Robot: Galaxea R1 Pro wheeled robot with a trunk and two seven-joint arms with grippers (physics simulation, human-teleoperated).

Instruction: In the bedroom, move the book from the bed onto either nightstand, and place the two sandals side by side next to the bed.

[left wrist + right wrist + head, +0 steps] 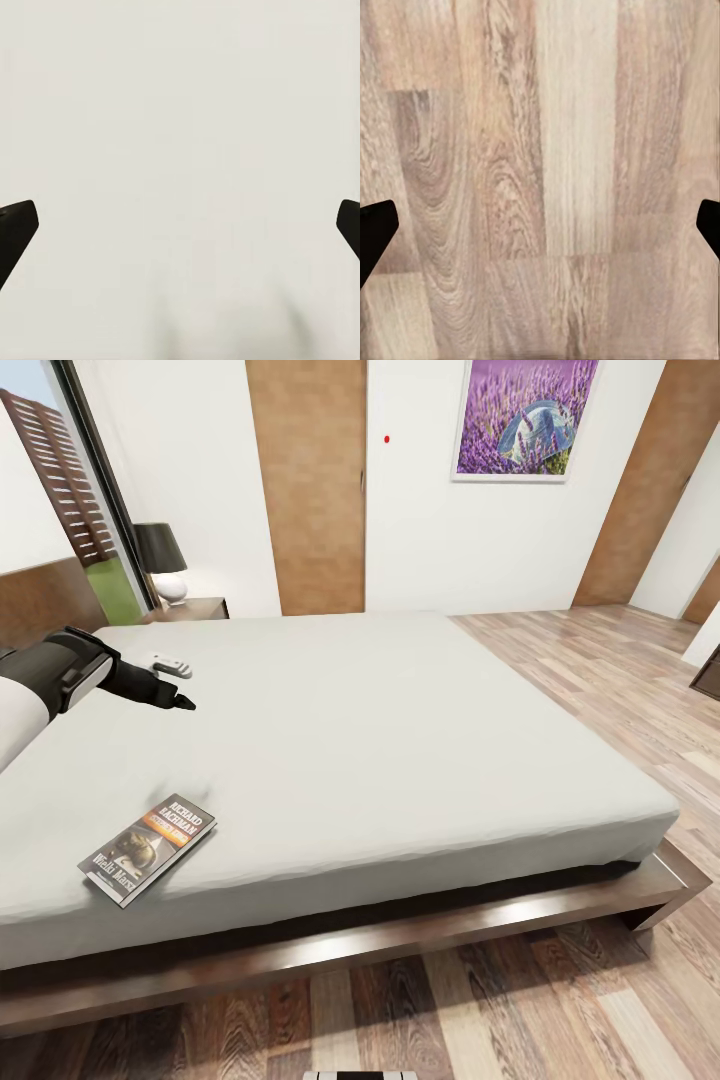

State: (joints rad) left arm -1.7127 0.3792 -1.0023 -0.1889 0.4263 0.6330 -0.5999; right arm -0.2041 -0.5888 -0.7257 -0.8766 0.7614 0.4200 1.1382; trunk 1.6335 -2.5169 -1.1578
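Note:
The book (148, 848), dark with an orange band and white lettering, lies flat on the off-white mattress of the bed (380, 730), near its front left edge. My left gripper (181, 702) hovers over the mattress farther back, well beyond the book. In the left wrist view the left gripper (180, 225) is open, its dark fingertips (16, 225) far apart over bare mattress. My right gripper (540, 225) is open over wooden floor planks. The nightstand (192, 608) stands beyond the bed's far left corner. A small white object (166, 664) lies on the mattress just beyond my left gripper; I cannot tell what it is.
A black-shaded lamp (163, 560) stands on the nightstand. The brown headboard (40, 600) rises at the left. The bed's low dark wood frame (420, 935) juts out in front of me. Wooden floor (620, 690) stretches to the right, with wood panels and a lavender picture (525, 418) on the far wall.

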